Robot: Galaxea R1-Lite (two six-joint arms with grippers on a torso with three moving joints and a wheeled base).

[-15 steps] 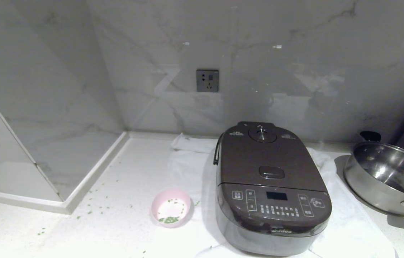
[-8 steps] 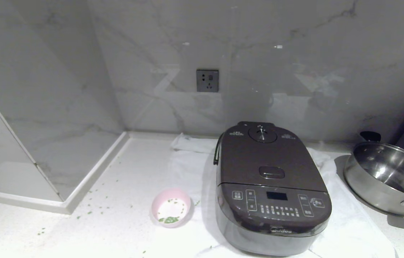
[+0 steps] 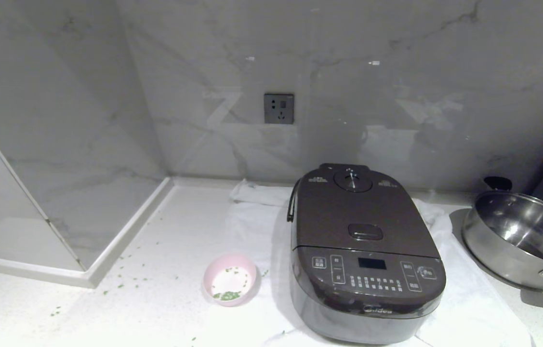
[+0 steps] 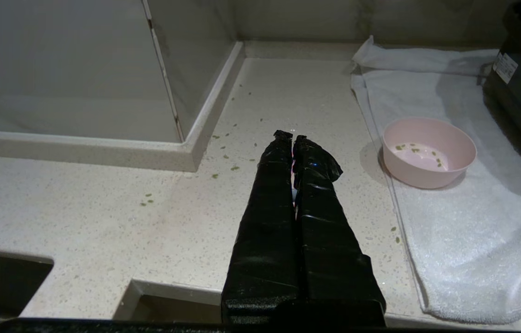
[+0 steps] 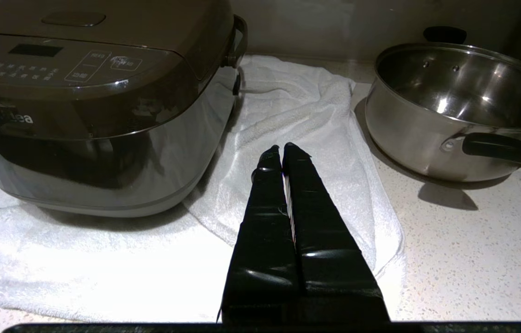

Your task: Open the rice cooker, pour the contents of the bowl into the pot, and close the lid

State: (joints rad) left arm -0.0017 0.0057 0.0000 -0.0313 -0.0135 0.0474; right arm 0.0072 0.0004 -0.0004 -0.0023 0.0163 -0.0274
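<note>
Nothing has moved since the earlier frames. Head view: rice cooker [image 3: 365,253] on towel [image 3: 469,313], lid [image 3: 355,212] down, bowl [image 3: 231,279] just left of it; no arms visible. Left wrist view: left gripper [image 4: 293,137] clenched, empty, bowl ahead to its right. Right wrist view: right gripper [image 5: 282,149] clenched, empty, cooker ahead-left, steel pan [image 5: 454,108] to its right. Right arm looks nearer the lid.

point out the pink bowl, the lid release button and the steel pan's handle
pink bowl [image 3: 231,279], head view, white inside.
lid release button [image 3: 365,232], head view, centre of the oblong.
steel pan's handle [image 5: 500,147], right wrist view, black grip.
</note>
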